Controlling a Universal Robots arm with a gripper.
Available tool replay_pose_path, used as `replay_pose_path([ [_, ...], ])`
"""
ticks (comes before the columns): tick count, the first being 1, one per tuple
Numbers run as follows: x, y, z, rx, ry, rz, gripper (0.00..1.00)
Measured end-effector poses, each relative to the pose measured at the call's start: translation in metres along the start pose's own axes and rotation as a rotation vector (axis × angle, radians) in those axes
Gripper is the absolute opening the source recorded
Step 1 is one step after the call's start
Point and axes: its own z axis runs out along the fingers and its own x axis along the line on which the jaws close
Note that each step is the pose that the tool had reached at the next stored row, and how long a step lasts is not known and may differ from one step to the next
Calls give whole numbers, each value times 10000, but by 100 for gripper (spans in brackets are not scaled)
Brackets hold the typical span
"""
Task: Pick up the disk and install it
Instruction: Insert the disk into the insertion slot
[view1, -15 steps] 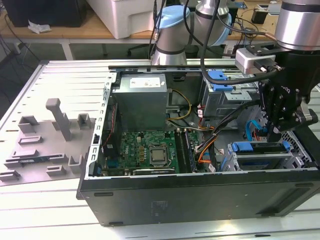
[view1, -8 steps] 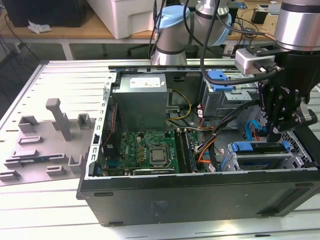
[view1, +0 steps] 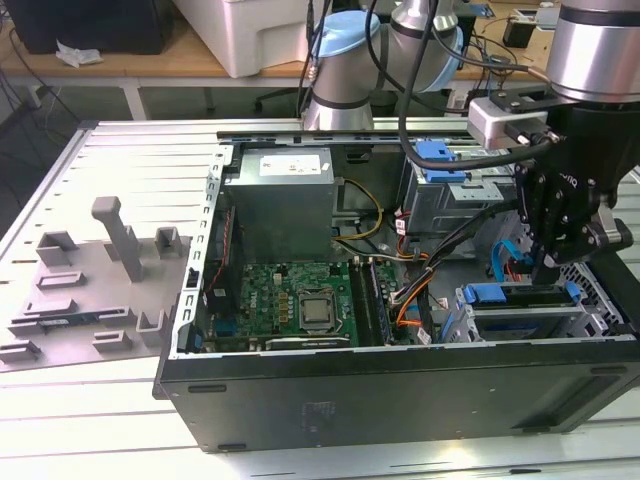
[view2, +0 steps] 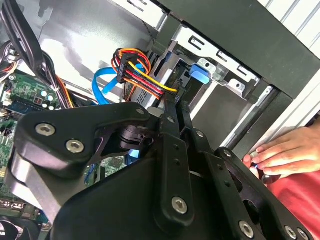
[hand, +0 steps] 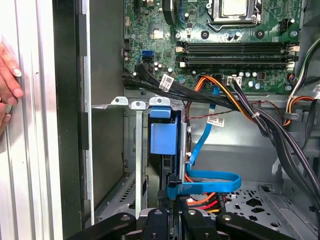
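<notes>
Black open computer case (view1: 400, 395) lies on slatted aluminium table (view1: 120, 150). Grey power supply (view1: 280, 200) at far side inside case. Green motherboard (view1: 290, 300) nearer, CPU socket (view1: 317, 310) in its middle. Memory slots (hand: 235, 50) beside socket. Blue data cable (hand: 210, 181) looped on case floor. Red-yellow-orange wire bundle (view2: 142, 75) near it. Grey moulded fixture tray (view1: 90, 290) on table, at exterior view's left, apart from case.

"DELL" can be read on the motherboard.

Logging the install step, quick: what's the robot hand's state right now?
Robot hand: closed on the disk, which stands in the drive bay.
</notes>
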Motion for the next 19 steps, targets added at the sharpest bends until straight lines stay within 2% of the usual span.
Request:
replay_pose_path([
  [6,2,-2,6,0,-10,6,16],
  [19,2,-2,5,0,-99,15,16],
])
